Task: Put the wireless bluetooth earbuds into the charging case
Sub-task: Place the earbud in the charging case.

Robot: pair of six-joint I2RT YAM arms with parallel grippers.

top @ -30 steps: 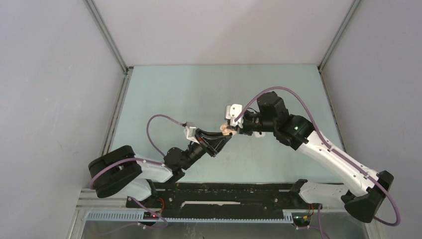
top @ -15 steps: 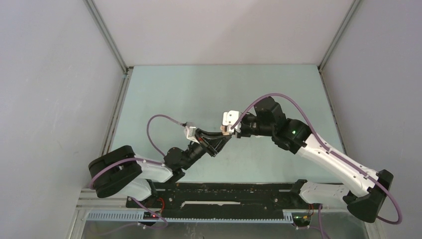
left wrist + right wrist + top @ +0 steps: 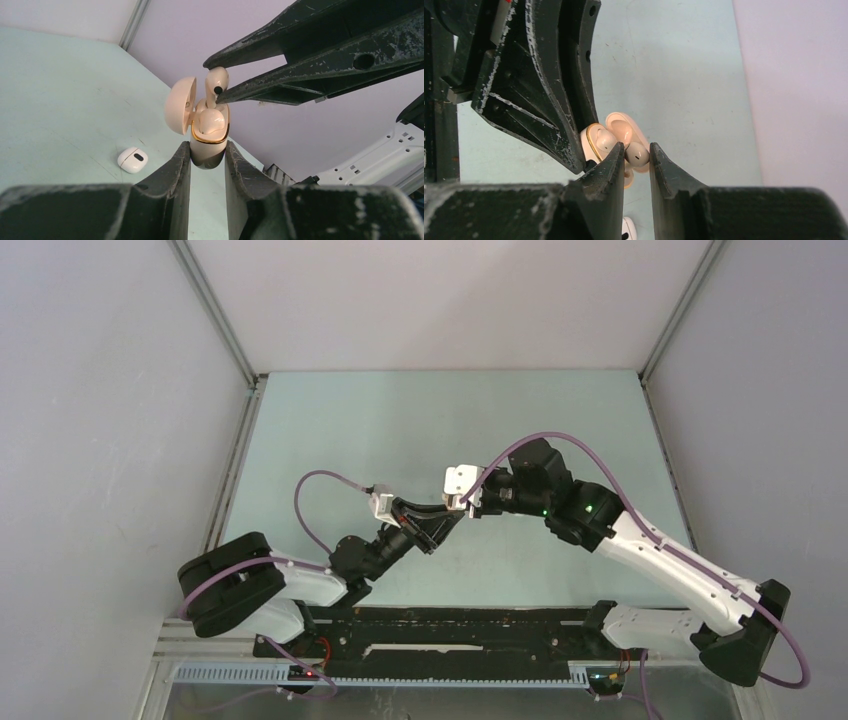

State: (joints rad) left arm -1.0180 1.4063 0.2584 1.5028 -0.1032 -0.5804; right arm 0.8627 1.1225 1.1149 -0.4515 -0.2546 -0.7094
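My left gripper (image 3: 207, 150) is shut on the base of a beige charging case (image 3: 209, 145) and holds it upright above the table with its lid (image 3: 179, 105) open. One beige earbud (image 3: 211, 121) sits in the case. My right gripper (image 3: 637, 147) is shut on a second beige earbud (image 3: 637, 154), which also shows in the left wrist view (image 3: 216, 82), right over the case's open top with its stem pointing down beside the seated bud. In the top view the two grippers, left (image 3: 447, 515) and right (image 3: 464, 504), meet at mid table.
A small closed white case (image 3: 132, 160) lies on the pale green table (image 3: 60, 100) beyond the held case. A white rounded piece (image 3: 628, 232) shows on the table below my right fingers. Grey walls enclose the table on three sides.
My right gripper has moved only slightly with the earbud, still at the open case. The left arm has held still. The white case on the table is now hidden under the right arm in the top view.
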